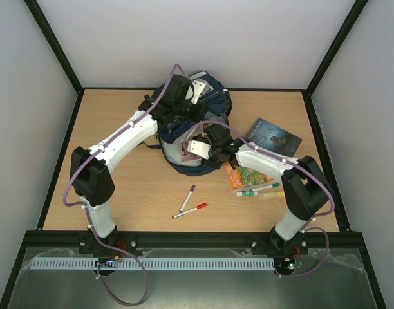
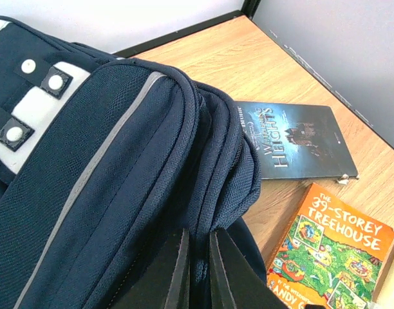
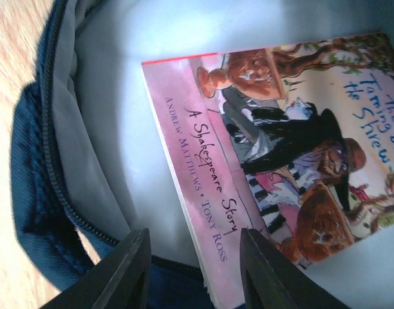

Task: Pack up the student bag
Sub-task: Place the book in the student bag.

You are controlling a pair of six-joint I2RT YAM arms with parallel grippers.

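I read the left gripper (image 2: 198, 246) as clenched on a fold of the student bag (image 1: 216, 106), right at the zip rim. My guess is that it is pinching the fabric to hold the mouth up and open for the other arm. The bag sits in the upper middle of the overhead view, on the wooden table (image 1: 120, 116), with both arms converging on it.

The right gripper (image 3: 196, 250) hangs over the open compartment with its fingers spread. A pink paperback (image 3: 281, 148) lies against the pale lining, and its lower corner reaches in between the fingers. There is a gap beside the left one, so I judge the book released rather than gripped.

A dark hardback (image 2: 293, 138) and an orange paperback (image 2: 332, 251) wait on the table at the right of the left wrist view, just beside the bag. Two pens (image 1: 189, 203) lie in the lower centre of the overhead view.

Much is hidden. The arms cover most of the bag from above, so I cannot see how deep the pink book sits. Its right edge runs off the frame. The orange book is cut off at the bottom of the frame.
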